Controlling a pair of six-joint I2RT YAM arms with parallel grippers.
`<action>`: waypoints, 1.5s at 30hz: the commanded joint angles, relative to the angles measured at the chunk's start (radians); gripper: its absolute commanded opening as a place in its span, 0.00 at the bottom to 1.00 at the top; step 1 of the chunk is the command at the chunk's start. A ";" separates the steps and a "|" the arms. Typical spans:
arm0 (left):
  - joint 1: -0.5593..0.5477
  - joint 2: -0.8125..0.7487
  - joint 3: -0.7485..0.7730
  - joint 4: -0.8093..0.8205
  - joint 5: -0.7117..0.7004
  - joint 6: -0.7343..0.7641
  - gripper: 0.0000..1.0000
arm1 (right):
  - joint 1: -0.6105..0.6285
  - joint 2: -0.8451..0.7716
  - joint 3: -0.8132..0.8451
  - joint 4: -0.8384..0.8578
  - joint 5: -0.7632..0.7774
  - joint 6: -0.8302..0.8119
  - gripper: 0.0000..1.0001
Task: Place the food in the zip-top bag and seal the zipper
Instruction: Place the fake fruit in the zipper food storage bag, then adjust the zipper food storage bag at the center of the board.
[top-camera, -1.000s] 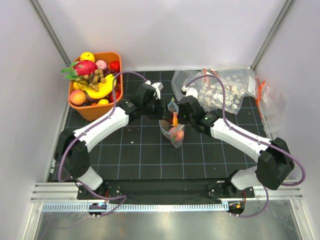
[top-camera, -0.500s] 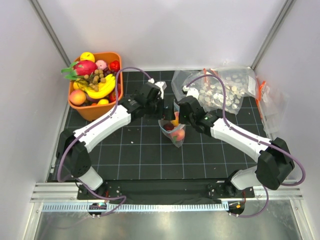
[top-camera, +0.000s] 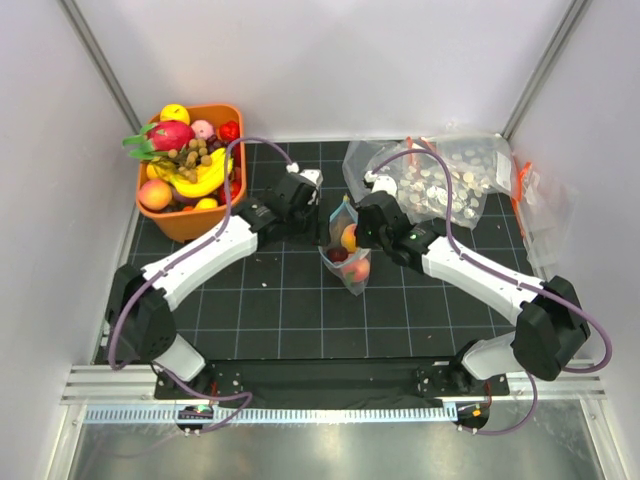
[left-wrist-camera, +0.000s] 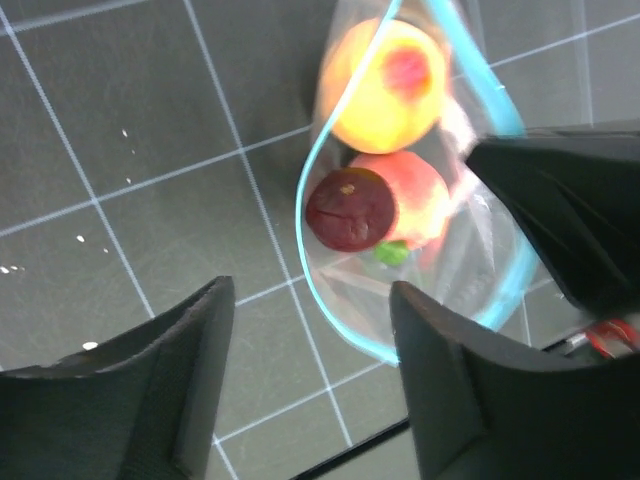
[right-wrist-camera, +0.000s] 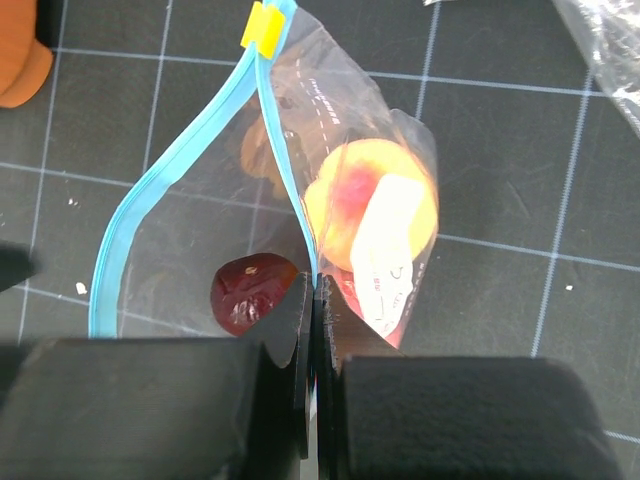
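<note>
So: left gripper (left-wrist-camera: 310, 330) has pulled back from the bag (right-wrist-camera: 180, 230) mouth toward the bench's (top-camera: 250, 310) left edge, jaws open, holding nothing. I read that as the drop-off being done, so sealing is next. The bag sits mid-bench, mouth gaping, with the right gripper (right-wrist-camera: 312, 290) clamped on its zipper (right-wrist-camera: 150, 185).

Counts:
- one basket (top-camera: 190, 225)
- at least two big bags (top-camera: 450, 175)
- one small bag
- three in it: yellow-orange fruit (left-wrist-camera: 385, 85), pink fruit (left-wrist-camera: 415, 200), dark red fruit (left-wrist-camera: 350, 208)

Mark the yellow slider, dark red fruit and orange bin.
yellow slider (right-wrist-camera: 265, 28), right wrist view, its middle.
dark red fruit (left-wrist-camera: 350, 208), left wrist view, its centre.
orange bin (top-camera: 188, 226), top external view, near wall.
</note>
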 joint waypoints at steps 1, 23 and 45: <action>-0.004 0.052 -0.016 0.086 -0.008 0.010 0.60 | -0.001 -0.037 0.014 0.032 -0.042 0.001 0.01; -0.005 -0.087 -0.285 0.351 0.224 0.039 0.00 | -0.016 -0.079 0.037 0.054 -0.194 0.028 0.61; -0.004 -0.114 -0.292 0.333 0.122 0.076 0.00 | -0.058 0.091 0.232 -0.078 -0.137 -0.001 0.64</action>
